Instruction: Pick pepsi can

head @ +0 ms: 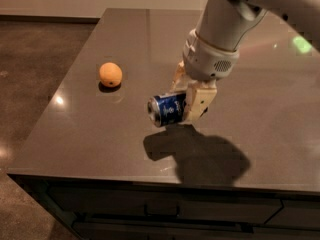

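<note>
The pepsi can [165, 109] is small and blue with a silver end. It lies sideways in the air above the dark table [90, 139], with its shadow on the tabletop below. My gripper [189, 96] hangs from the white arm at centre right and is shut on the can's right part. One cream finger [198, 102] shows in front of the can; the other finger is behind it.
An orange [110, 74] sits on the table to the left of the can. The table's front edge runs along the bottom, with drawers under it. Its left edge drops to a brown floor [35, 64].
</note>
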